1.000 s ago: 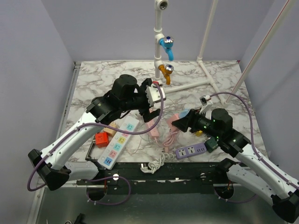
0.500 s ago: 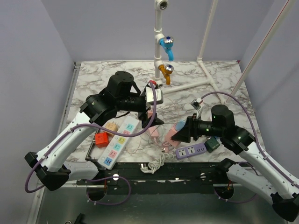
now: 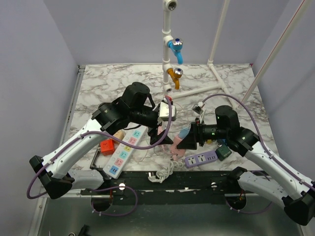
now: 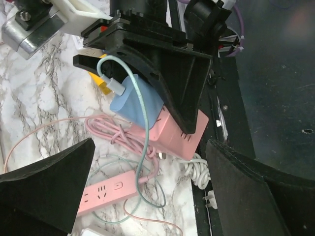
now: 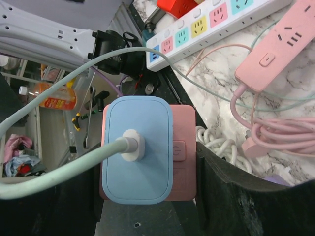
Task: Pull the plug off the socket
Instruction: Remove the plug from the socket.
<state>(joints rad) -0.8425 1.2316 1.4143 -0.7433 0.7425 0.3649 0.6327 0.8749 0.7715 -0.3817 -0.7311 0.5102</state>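
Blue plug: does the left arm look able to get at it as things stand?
Likely yes: the blue plug, on the pink socket held by the right gripper, is side-on to the open left gripper.

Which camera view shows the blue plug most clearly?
The right wrist view: the blue plug fills the middle face-on, seated on the pink socket. The left wrist view shows it sideways in the right hand; the top view, only a small patch.

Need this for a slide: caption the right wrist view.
Right hand holds the pink socket, blue plug seated, mint cable trailing left.
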